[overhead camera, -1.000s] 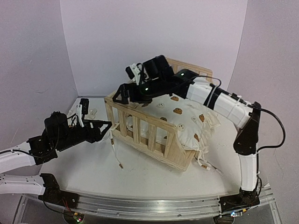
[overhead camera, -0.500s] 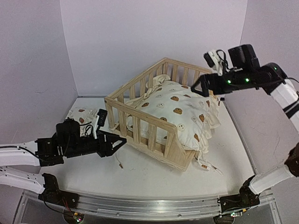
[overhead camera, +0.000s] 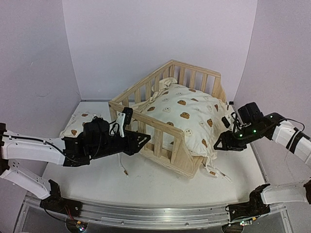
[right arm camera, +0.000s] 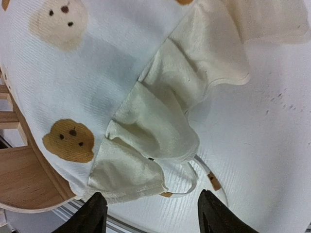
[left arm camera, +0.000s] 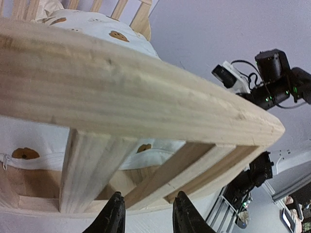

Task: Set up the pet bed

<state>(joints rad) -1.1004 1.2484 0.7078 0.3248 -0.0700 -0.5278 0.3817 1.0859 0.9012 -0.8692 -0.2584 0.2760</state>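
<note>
Pine frame point(overhead camera: 146, 120) sits mid-table point(overhead camera: 160, 191), skewed to the arms, open end toward R. Cushion point(overhead camera: 187, 114) lies inside but isn't seated: R edge and ruffle point(right arm camera: 160, 121) spill out past the open end, down to the table. Pillow point(overhead camera: 75, 127) is on the table far L, behind the L arm, outside the frame. L gripper point(overhead camera: 143, 141) is low at the near rail point(left arm camera: 121, 92), jaws part-way apart w/ nothing betw them; wrist view shows the rail just above and ahead of the tips, not clamped. R gripper point(overhead camera: 222, 144) hovers just beside the spilled ruffle, jaws wide, empty. Risks, as judged: (1) frame looks light, so if L nudges or clamps the rail off-centre it prob skids or tips, and the cushion slides further out. (2) If R pinches only the ruffle, thin cloth stretches and the cushion body may not follow; a pull toward R drags it out rather than in. (3) Loose tie point(overhead camera: 217, 173) trails on the table below R, and another hangs near L; either could catch in a jaw or get pinned under the frame. (4) Both arms working opposite ends could pull against each other w/ the frame shifting betw them. (5) L forearm is close to the pillow, and a wide swing could sweep it off toward the table edge.
</note>
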